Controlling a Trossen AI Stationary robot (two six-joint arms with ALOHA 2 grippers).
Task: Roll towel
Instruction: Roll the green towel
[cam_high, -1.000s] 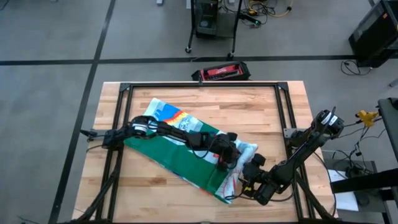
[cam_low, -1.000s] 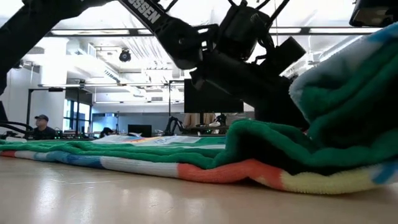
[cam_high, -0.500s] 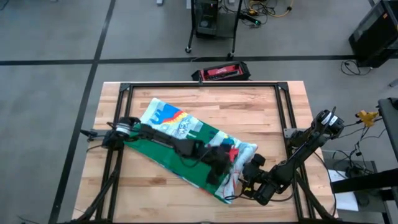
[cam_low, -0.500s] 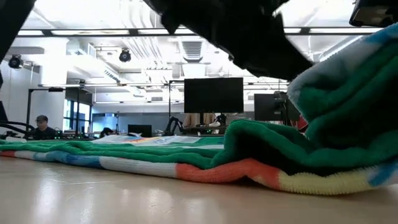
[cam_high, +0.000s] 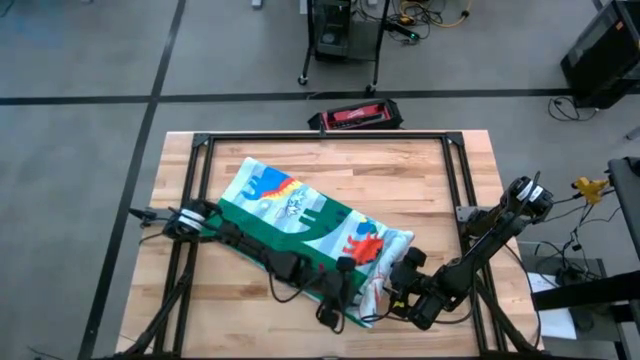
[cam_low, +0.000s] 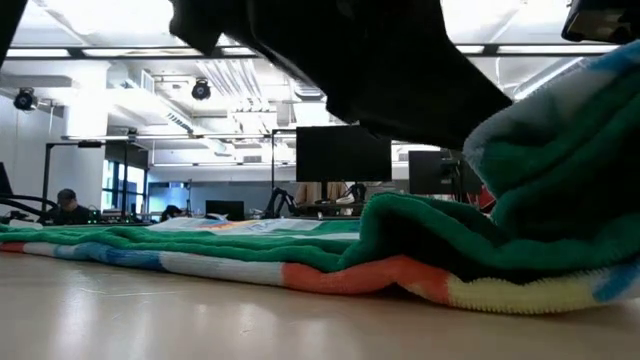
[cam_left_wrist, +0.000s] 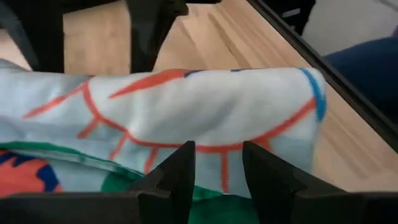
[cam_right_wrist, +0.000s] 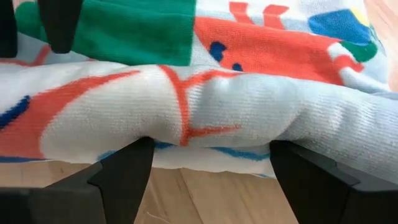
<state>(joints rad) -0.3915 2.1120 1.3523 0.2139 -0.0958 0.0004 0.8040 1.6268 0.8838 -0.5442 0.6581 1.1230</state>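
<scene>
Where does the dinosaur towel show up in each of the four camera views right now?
High view: towel lies diagonally across the table's middle.
Low view: fills the lower band, bunched up at right.
Left wrist view: fold just past the fingers.
Right wrist view: spans the picture.
Shared landmark: wooden table.

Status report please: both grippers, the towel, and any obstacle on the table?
Left gripper at towel near edge, fingers parted, no clear grip. Right gripper open, straddling its rolled end. Nothing in the way.

No legible text or labels (none anywhere)
</scene>
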